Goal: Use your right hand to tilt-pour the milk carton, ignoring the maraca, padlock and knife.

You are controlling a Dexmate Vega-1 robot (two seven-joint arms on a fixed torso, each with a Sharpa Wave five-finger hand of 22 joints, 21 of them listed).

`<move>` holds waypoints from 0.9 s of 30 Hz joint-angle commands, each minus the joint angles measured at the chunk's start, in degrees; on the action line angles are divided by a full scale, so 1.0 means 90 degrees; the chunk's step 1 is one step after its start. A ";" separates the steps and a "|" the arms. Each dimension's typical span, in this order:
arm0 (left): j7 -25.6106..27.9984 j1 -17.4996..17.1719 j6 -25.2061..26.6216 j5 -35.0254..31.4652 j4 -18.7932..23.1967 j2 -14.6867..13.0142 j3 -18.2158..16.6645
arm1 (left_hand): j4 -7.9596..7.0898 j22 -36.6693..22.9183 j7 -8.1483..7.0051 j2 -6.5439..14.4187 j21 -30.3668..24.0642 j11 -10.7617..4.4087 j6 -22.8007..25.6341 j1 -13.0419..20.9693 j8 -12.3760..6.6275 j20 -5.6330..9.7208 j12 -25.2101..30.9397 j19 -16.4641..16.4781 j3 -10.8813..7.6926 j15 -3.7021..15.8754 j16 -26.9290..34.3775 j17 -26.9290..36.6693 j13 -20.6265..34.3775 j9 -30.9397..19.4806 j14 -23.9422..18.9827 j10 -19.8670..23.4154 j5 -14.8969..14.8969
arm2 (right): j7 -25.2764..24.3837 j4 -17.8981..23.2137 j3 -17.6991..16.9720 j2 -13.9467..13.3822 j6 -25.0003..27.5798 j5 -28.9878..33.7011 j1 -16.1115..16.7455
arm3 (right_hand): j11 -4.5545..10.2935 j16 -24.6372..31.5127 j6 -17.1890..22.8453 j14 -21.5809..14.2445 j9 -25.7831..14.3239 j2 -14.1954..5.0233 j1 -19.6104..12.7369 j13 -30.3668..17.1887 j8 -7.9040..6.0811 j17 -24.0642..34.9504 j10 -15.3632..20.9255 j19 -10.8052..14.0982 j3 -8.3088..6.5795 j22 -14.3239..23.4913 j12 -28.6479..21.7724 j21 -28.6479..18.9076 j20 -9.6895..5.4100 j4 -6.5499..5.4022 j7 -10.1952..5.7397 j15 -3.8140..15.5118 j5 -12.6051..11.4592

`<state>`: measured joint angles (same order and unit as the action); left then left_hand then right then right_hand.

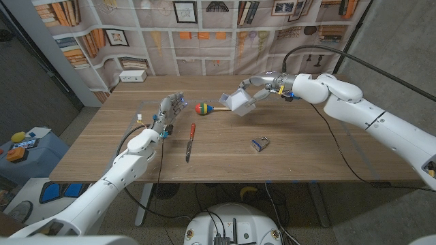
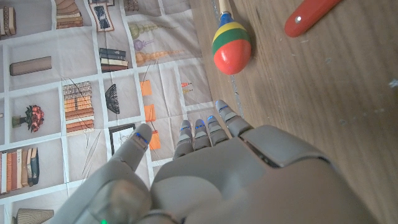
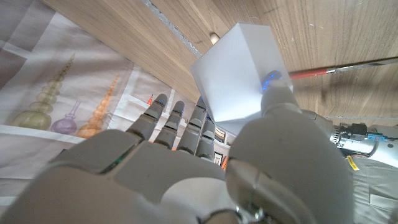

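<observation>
- Milk carton (image 1: 237, 102) hangs clear of the bench (image 1: 306, 160), held in the right hand (image 1: 257, 90) over the far middle of the wood and leaning well over toward the robot's left; the right wrist view shows its white body (image 3: 239, 78) pressed between the thumb and the other fingers (image 3: 177, 124).
- Judged from that lean, the tilt-pour itself is the step in hand, at or close to its full angle.
- Next move, as I read it, calls for rolling the wrist back until the carton stands upright, then lowering it to bare wood and letting go, with the grip kept firm so the smooth sides do not slip.
- Maraca (image 1: 203, 108) lies just beside the carton's low end, its striped head also plain in the left wrist view (image 2: 231, 47); the set-down should steer clear of it.
- Knife (image 1: 190, 141) with the red handle lies nearer the robot, and the padlock (image 1: 259, 143) sits well apart toward the right.
- Left hand (image 1: 168, 112) holds nothing, its fingers (image 2: 208, 127) slightly apart, near the knife.
</observation>
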<state>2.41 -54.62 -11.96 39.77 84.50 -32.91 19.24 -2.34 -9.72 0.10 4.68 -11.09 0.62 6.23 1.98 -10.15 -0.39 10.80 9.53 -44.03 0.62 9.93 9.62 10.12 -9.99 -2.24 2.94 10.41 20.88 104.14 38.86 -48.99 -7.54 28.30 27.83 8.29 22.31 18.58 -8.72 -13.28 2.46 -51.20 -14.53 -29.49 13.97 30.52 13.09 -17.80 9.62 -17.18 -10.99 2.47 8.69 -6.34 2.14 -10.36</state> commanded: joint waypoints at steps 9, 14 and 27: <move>0.0103 -0.0083 -0.0088 -0.0042 0.0074 0.0033 -0.0060 | 0.0041 -0.0030 0.0026 0.0487 0.0007 -0.0001 -0.0008 0.0019 -0.0012 0.0030 0.0006 0.0042 0.0000 0.0028 0.0003 0.0002 0.0020 -0.0020 0.0018 -0.0002 -0.0005 | 0.0803 0.0718 0.0196 0.0060 0.0698 0.2147 -0.0092 | 0.0015 0.0061 0.0063 -0.0099 0.0008 -0.0081 -0.0023 -0.0042 -0.0033 0.0031 0.0038 0.0083 0.0000 0.0002 0.0006 -0.0003 -0.0022 -0.0004 -0.0014 0.0078 0.0006; 0.0088 -0.0064 -0.0084 -0.0036 0.0044 0.0047 -0.0051 | 0.0042 -0.0029 0.0035 0.0492 0.0003 0.0005 0.0004 0.0019 -0.0019 0.0029 0.0011 0.0050 -0.0002 0.0025 0.0007 0.0003 0.0019 -0.0020 0.0016 0.0007 -0.0004 | 0.1005 0.0772 0.0248 0.0135 0.0742 0.2416 -0.0141 | 0.0008 0.0064 0.0055 -0.0101 0.0010 -0.0082 -0.0011 -0.0048 -0.0033 0.0031 0.0033 0.0087 0.0005 0.0003 0.0019 -0.0001 -0.0011 -0.0005 -0.0039 0.0060 0.0004; 0.0055 -0.0027 -0.0118 -0.0020 -0.0059 0.0092 -0.0044 | 0.0053 -0.0029 0.0052 0.0492 0.0000 -0.0004 0.0053 0.0020 -0.0042 0.0028 0.0026 0.0049 -0.0006 0.0038 0.0018 0.0002 0.0018 -0.0020 -0.0005 0.0040 -0.0004 | 0.1592 0.0826 0.0554 0.0391 0.0680 0.3404 -0.0406 | 0.0028 0.0070 0.0080 -0.0105 0.0017 -0.0092 0.0061 -0.0070 -0.0052 0.0031 0.0053 0.0075 0.0028 0.0004 0.0050 0.0010 0.0051 -0.0024 -0.0032 0.0060 0.0002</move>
<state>3.26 -55.27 -12.68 39.46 84.82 -32.46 18.73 -2.35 -9.72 0.32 4.68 -11.09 0.62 6.46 1.98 -10.15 -0.40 10.81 9.53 -44.04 0.62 9.93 9.62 10.13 -9.99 -2.25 2.94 10.40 31.24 110.87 41.93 -47.11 -1.15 51.80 25.84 8.19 22.79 18.93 -9.23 -13.01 1.91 -50.96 -15.03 -29.50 13.97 30.60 13.69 -17.79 9.62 -16.79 -11.04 2.69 8.70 -6.36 2.26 -10.36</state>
